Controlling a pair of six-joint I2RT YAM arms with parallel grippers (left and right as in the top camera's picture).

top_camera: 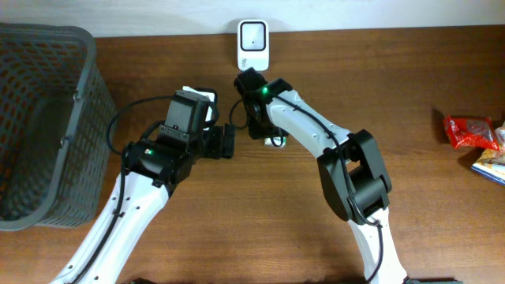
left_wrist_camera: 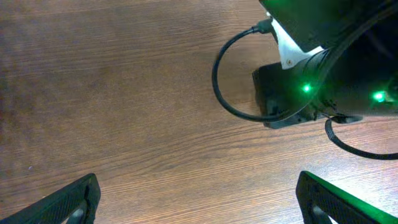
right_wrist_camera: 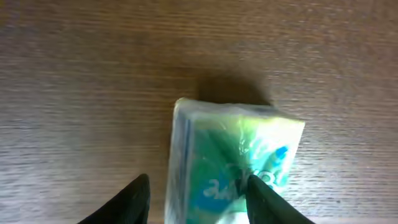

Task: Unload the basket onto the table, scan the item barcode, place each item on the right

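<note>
Between the black fingers of the right end effector (right_wrist_camera: 198,182), a green-and-white plastic-wrapped packet (right_wrist_camera: 239,149) shows above the brown wooden worktop (right_wrist_camera: 74,68).
Those fingers merely flank the packet and do not clamp it yet; the left end effector (left_wrist_camera: 198,180) gapes wide and empty nearby. A good scan likely needs a firm grip first. The barcode face, unseen here, should then be turned squarely toward the white box-shaped barcode scanner (top_camera: 252,43) and held steady.
</note>
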